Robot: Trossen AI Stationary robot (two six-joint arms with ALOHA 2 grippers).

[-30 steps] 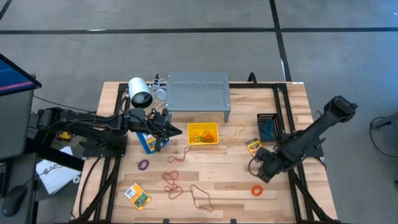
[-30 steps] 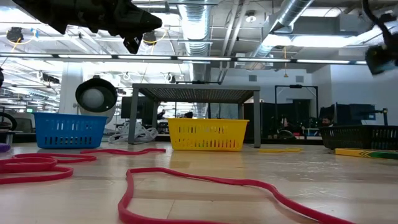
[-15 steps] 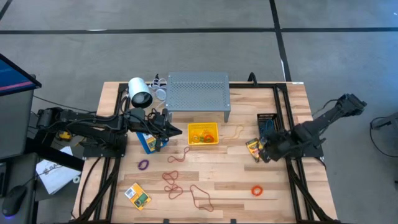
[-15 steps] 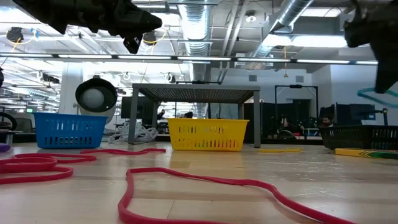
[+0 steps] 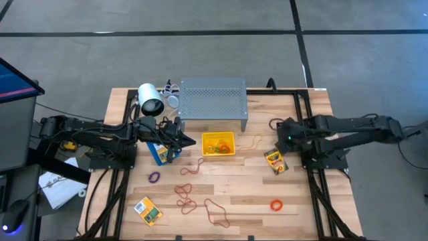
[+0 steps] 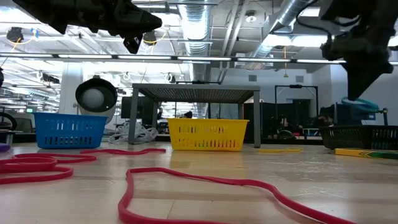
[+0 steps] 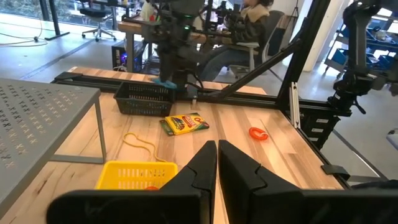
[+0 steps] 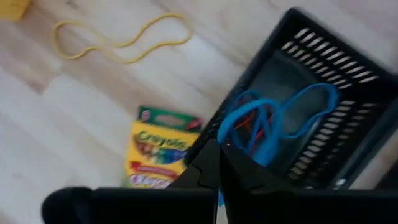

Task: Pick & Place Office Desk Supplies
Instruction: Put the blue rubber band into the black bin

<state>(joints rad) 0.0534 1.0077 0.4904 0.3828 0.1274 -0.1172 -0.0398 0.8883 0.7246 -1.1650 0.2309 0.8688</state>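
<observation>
red bands (image 6: 205,183) foreground | yellow bin (image 6: 207,134) centre | blue bin (image 6: 69,130) beside | shelf (image 6: 198,94) behind

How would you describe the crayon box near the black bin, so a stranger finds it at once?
Start at the black bin on the table's right side. Just beside it, toward the front edge, lies the crayon box, flat, yellow with green ends. The other crayon box lies far off, at the front left.
</observation>
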